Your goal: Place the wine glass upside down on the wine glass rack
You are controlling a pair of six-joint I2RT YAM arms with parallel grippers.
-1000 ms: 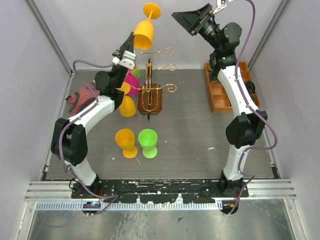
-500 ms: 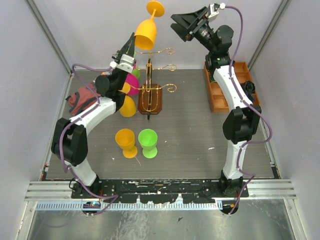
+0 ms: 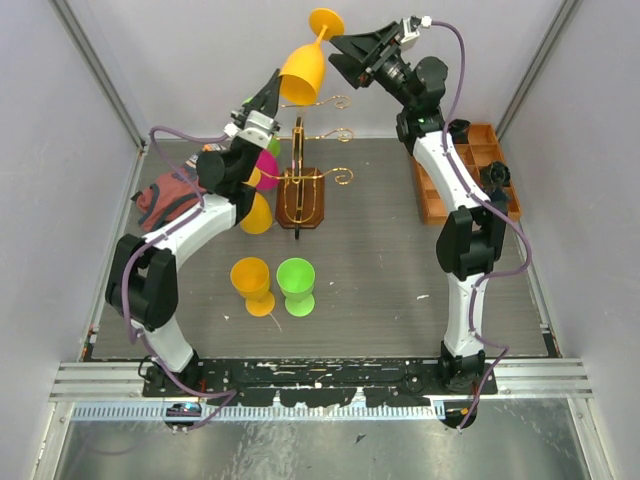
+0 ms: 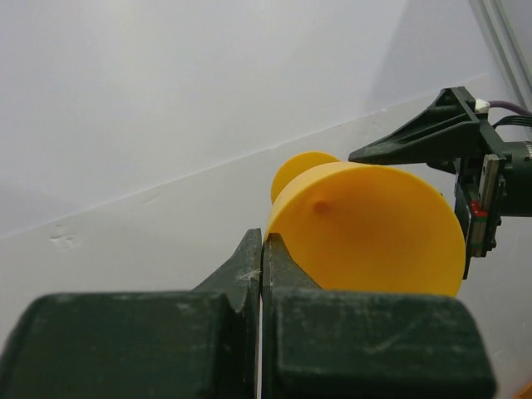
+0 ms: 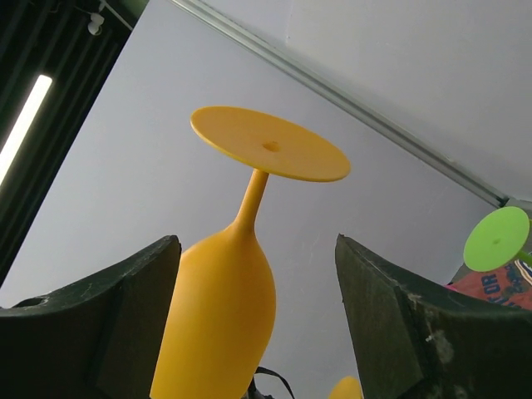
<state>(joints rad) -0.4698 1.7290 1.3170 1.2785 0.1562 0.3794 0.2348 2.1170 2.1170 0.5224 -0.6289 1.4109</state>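
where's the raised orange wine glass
In the top view the orange wine glass is raised foot-up at the back, left of centre, above the wine glass rack. The left claw pinches its rim; the open right claw is close at its right.

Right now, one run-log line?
left jaws: shut on orange wine glass rim, foot up | right jaws: open just right of its bowl | wine glass rack: glass not yet hung

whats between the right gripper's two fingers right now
Nothing yet; the orange glass is foot up. Its bowl and stem are just beyond the fingertips of the open right gripper. The right wrist view shows this best.
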